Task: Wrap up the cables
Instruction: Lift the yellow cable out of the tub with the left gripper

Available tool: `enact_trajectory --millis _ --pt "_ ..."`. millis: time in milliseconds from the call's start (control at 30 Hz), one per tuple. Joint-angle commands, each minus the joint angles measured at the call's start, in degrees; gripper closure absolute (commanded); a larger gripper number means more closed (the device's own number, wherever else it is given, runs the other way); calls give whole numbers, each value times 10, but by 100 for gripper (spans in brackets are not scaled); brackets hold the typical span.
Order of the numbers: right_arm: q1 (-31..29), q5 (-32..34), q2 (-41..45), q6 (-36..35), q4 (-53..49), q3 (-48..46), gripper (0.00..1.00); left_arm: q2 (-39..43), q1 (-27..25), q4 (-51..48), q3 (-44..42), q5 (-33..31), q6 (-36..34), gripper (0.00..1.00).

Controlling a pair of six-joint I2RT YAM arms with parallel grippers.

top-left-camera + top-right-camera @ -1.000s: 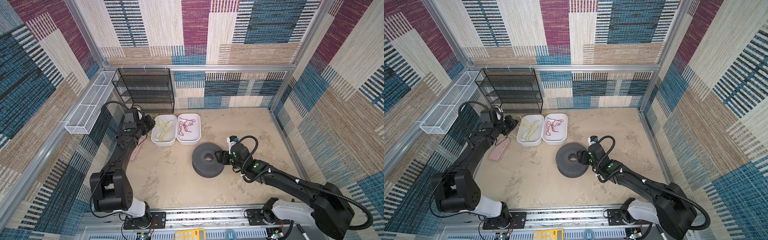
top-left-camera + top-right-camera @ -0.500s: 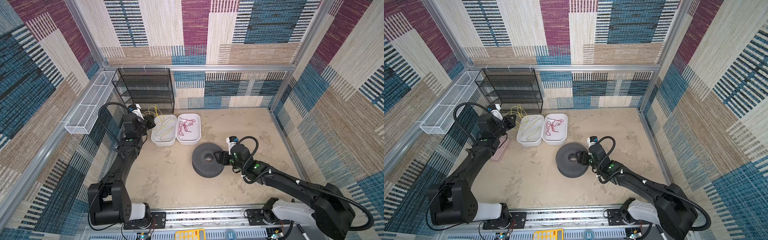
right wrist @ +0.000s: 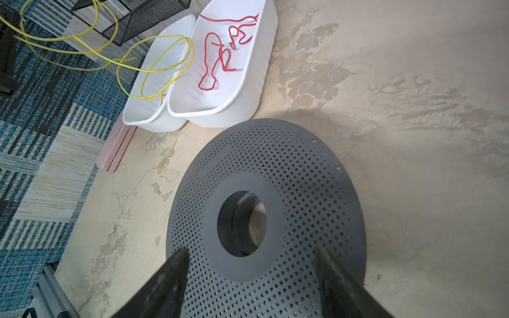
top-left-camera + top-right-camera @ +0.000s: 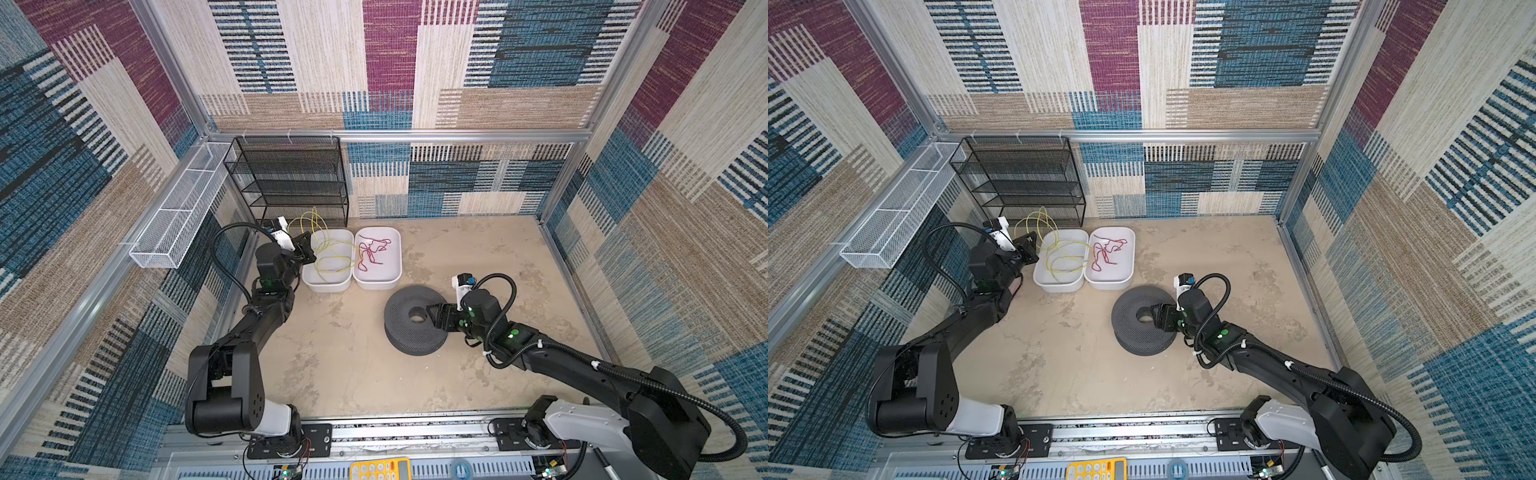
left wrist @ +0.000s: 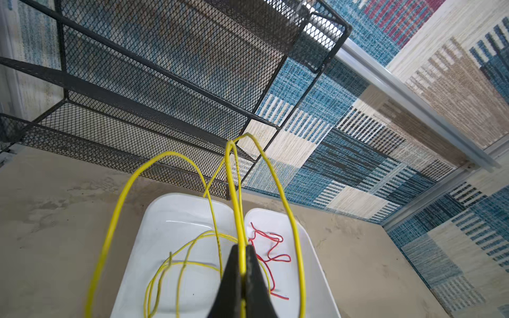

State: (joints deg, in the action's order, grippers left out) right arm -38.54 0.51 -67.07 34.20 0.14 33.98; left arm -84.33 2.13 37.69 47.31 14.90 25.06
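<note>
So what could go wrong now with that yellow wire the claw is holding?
The left claw pinches the yellow cables, whose loops rise close to the black mesh rack: they might snag there. Other loops lie in the white tub, so pulling might drag or tip it.

- cables [image 5: 170, 153]: yellow plastic-looking sheath, smooth, slightly glossy.
- tubs [image 3: 256, 82]: white plastic, smooth, glossy.
- disc [image 3: 316, 192]: grey, plastic by look, matt, finely perforated.
- rack [image 5: 165, 55]: black metal mesh, matt.
- worktop [image 3: 385, 110]: beige, matt, mottled.
- walls [image 4: 390, 50]: coarse woven cloth.
- frame rail [image 4: 415, 135]: bare metal, satin.
</note>
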Motion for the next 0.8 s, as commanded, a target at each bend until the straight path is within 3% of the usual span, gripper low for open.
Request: enact_trajectory --millis 0,100,367,500,667,767 --pt "0 -3 3 -2 18 1 26 1 1 112 -10 -4 -4 100" --pt "0 -2 2 -5 15 1 26 29 1 102 -3 -9 -7 100" --pt "0 -6 -6 -7 23 5 26 109 1 -48 26 -57 -45 100" --pt "0 -10 -8 -26 17 15 26 159 -2 -106 23 8 -20 100" --pt "0 13 4 -73 -17 53 26 222 -11 -142 13 153 35 100" --pt "0 12 13 -102 -25 82 27 249 -31 -149 5 209 70 100"
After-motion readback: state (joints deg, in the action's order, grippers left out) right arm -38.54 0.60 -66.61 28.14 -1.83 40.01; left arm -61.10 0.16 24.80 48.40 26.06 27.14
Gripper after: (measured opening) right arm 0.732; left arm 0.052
